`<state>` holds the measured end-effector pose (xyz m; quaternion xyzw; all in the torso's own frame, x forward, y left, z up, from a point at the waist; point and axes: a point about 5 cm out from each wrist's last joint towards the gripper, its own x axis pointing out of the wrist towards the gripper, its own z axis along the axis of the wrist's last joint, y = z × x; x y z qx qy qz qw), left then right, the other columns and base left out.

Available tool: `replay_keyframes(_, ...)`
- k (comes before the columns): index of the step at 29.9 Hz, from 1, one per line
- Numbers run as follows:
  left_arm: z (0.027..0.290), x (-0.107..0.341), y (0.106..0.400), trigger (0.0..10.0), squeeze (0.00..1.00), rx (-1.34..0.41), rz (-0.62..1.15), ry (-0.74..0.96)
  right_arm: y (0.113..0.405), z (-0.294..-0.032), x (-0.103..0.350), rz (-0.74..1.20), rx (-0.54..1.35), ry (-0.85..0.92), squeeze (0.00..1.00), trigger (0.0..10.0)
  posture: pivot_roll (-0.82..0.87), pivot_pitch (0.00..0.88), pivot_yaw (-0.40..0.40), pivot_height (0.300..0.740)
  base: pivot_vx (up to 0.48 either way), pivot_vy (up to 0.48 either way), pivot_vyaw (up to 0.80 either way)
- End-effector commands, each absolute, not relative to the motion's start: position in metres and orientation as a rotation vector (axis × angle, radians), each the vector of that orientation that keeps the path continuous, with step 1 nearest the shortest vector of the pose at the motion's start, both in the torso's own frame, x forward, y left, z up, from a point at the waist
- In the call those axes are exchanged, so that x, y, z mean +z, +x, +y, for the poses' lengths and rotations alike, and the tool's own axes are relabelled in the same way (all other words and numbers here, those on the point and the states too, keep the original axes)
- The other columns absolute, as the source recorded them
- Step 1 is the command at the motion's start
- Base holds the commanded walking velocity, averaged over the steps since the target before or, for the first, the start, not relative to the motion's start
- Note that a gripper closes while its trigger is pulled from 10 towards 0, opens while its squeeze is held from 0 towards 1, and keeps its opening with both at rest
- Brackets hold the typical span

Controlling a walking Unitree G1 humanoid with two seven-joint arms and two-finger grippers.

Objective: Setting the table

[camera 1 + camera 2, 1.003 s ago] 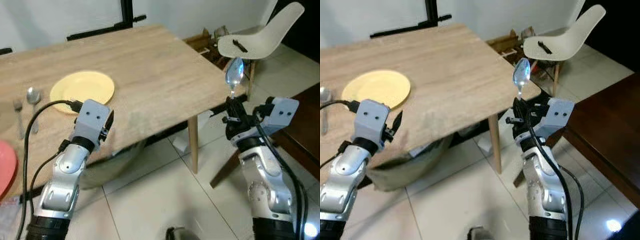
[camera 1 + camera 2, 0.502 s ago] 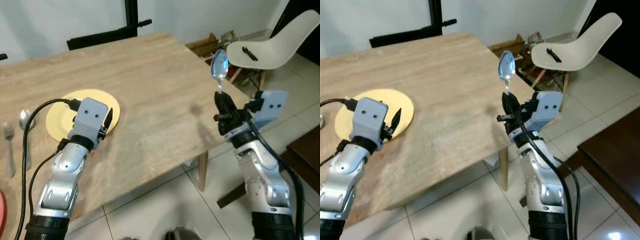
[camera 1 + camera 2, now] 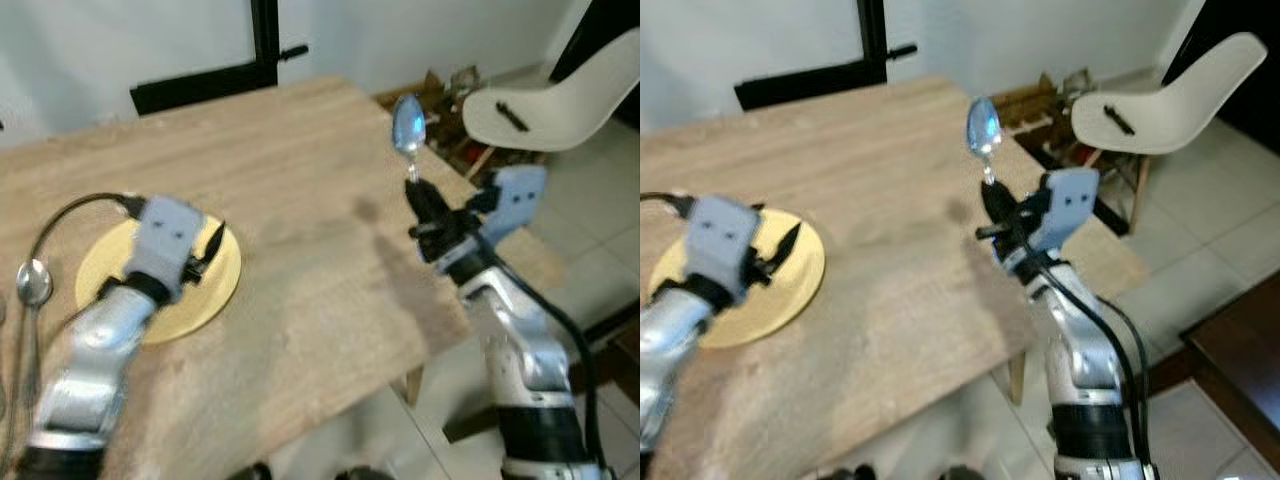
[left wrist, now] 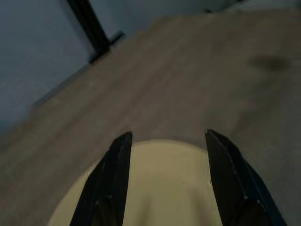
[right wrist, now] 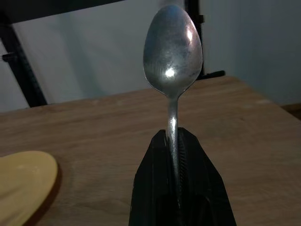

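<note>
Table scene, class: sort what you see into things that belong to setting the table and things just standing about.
Belongs:
spoon held upright in right gripper
yellow plate under left gripper
second spoon beside the plate
table

Standing about:
white chair
black stand

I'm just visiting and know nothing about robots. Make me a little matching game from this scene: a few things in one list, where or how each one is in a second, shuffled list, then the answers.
Things:
1. held spoon
2. yellow plate
3. white chair
4. left gripper

Places or states:
A. lying flat on the wooden table
B. open, hovering over the plate
C. standing on the tiled floor past the table's right edge
D. upright, bowl up, clamped in the right gripper

Pairs: 1-D, 2-A, 3-C, 4-B
</note>
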<state>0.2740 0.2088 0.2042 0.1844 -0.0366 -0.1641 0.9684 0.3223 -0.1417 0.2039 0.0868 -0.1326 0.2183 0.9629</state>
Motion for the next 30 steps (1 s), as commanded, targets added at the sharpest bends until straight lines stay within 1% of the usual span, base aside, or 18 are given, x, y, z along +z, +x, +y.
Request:
replay_keyframes(1, 0.218, 0.207, 0.258, 10.0, 0.00, -0.473, 0.033, 0.325, 0.327, -0.132, 0.199, -0.250, 0.480, 0.168, 0.00, 10.0, -0.02, 0.033, 0.043, 0.740, 0.000, 0.000, 0.00)
replay_keyframes(2, 0.218, 0.207, 0.258, 10.0, 0.00, -0.473, 0.033, 0.325, 0.327, -0.132, 0.199, -0.250, 0.480, 0.168, 0.00, 10.0, -0.02, 0.033, 0.043, 0.740, 0.000, 0.000, 0.00)
replay_keyframes(4, 0.225, 0.215, 0.245, 10.0, 0.00, -0.564, 0.084, 0.332, 0.331, -0.121, 0.197, -0.231, 0.523, 0.176, 0.00, 10.0, 0.00, 0.036, 0.043, 0.740, 0.000, 0.000, 0.00)
replay_keyframes(5, 0.225, 0.215, 0.245, 10.0, 0.00, -0.564, 0.084, 0.332, 0.331, -0.121, 0.197, -0.231, 0.523, 0.176, 0.00, 10.0, 0.00, 0.036, 0.043, 0.740, 0.000, 0.000, 0.00)
replay_keyframes(6, 0.230, 0.218, 0.233, 10.0, 0.00, -0.631, 0.145, 0.296, 0.338, -0.105, 0.191, -0.197, 0.562, 0.182, 0.00, 10.0, 0.02, 0.044, 0.042, 0.740, 0.000, 0.000, 0.00)
replay_keyframes(7, 0.230, 0.218, 0.233, 10.0, 0.00, -0.631, 0.145, 0.296, 0.338, -0.105, 0.191, -0.197, 0.562, 0.182, 0.00, 10.0, 0.02, 0.044, 0.042, 0.740, 0.000, 0.000, 0.00)
replay_keyframes(8, 0.231, 0.217, 0.228, 10.0, 0.00, -0.656, 0.173, 0.282, 0.341, -0.099, 0.188, -0.187, 0.571, 0.180, 0.00, 10.0, 0.03, 0.046, 0.042, 0.740, 0.000, 0.000, 0.00)
replay_keyframes(9, 0.229, 0.215, 0.224, 10.0, 0.00, -0.685, 0.197, 0.282, 0.344, -0.093, 0.187, -0.178, 0.575, 0.180, 0.00, 10.0, 0.03, 0.051, 0.039, 0.740, 0.000, 0.000, 0.00)
replay_keyframes(10, 0.229, 0.215, 0.224, 10.0, 0.00, -0.685, 0.197, 0.282, 0.344, -0.093, 0.187, -0.178, 0.575, 0.180, 0.00, 10.0, 0.03, 0.051, 0.039, 0.740, 0.000, 0.000, 0.00)
replay_keyframes(13, 0.217, 0.210, 0.218, 10.0, 0.00, -0.764, 0.226, 0.253, 0.356, -0.075, 0.183, -0.140, 0.581, 0.172, 0.00, 10.0, 0.04, 0.071, 0.041, 0.740, 0.000, 0.000, 0.00)
replay_keyframes(14, 0.217, 0.210, 0.218, 10.0, 0.00, -0.764, 0.226, 0.253, 0.356, -0.075, 0.183, -0.140, 0.581, 0.172, 0.00, 10.0, 0.04, 0.071, 0.041, 0.740, 0.000, 0.000, 0.00)
replay_keyframes(17, 0.208, 0.211, 0.217, 10.0, 0.00, -0.792, 0.234, 0.231, 0.362, -0.060, 0.174, -0.078, 0.627, 0.156, 0.00, 10.0, 0.05, 0.080, 0.041, 0.740, 0.000, 0.000, 0.00)
replay_keyframes(21, 0.209, 0.214, 0.215, 10.0, 0.00, -0.794, 0.242, 0.228, 0.360, -0.053, 0.168, -0.053, 0.649, 0.152, 0.00, 10.0, 0.06, 0.086, 0.037, 0.740, 0.000, 0.000, 0.00)
replay_keyframes(22, 0.213, 0.215, 0.213, 10.0, 0.00, -0.784, 0.255, 0.222, 0.355, -0.050, 0.163, -0.038, 0.679, 0.138, 0.00, 10.0, 0.05, 0.090, 0.034, 0.740, 0.000, 0.000, 0.00)
replay_keyframes(26, 0.215, 0.215, 0.212, 10.0, 0.00, -0.767, 0.261, 0.218, 0.348, -0.051, 0.157, -0.011, 0.672, 0.098, 0.00, 10.0, 0.05, 0.094, 0.032, 0.740, 0.000, 0.000, 0.00)
replay_keyframes(29, 0.215, 0.212, 0.211, 10.0, 0.00, -0.762, 0.266, 0.207, 0.335, -0.047, 0.155, -0.004, 0.674, 0.155, 0.00, 10.0, 0.03, 0.100, 0.036, 0.740, 0.000, 0.000, 0.00)
replay_keyframes(30, 0.215, 0.212, 0.211, 10.0, 0.00, -0.762, 0.266, 0.207, 0.335, -0.047, 0.155, -0.004, 0.674, 0.155, 0.00, 10.0, 0.03, 0.100, 0.036, 0.740, 0.000, 0.000, 0.00)
